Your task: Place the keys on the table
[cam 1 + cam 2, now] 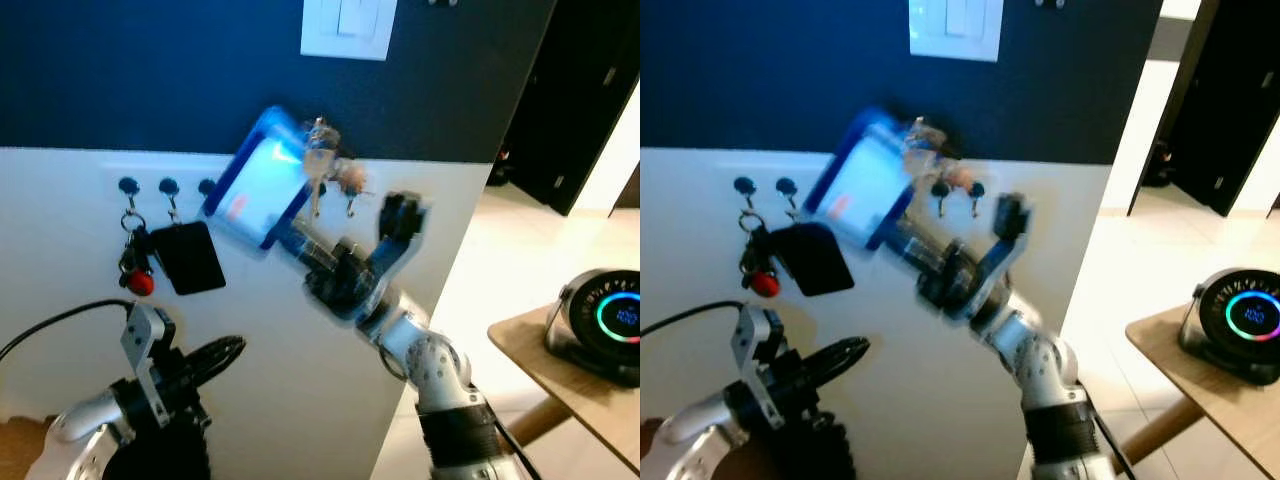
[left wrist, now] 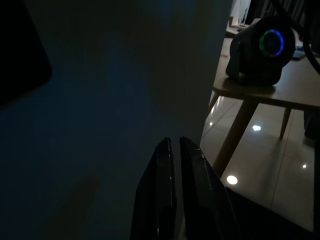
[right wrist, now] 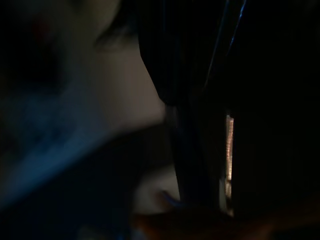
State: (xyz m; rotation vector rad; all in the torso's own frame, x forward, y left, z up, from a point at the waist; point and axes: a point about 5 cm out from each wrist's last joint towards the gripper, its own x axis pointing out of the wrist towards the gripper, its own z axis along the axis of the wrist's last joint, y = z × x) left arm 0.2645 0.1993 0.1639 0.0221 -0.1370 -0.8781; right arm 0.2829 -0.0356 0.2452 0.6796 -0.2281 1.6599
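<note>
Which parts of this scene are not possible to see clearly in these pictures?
- Right claw: its tips hidden behind the blue card holder, eye views.
- Keys: motion-blurred; their number unclear.
- Right wrist view: too dark and blurred.
- Table: cut off by the frame edge.

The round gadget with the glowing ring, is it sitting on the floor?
No, the round gadget sits on the wooden table, up off the floor.

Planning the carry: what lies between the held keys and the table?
In the left eye view, between the keys and the table: white wall corner, then bare tiled floor.
</note>
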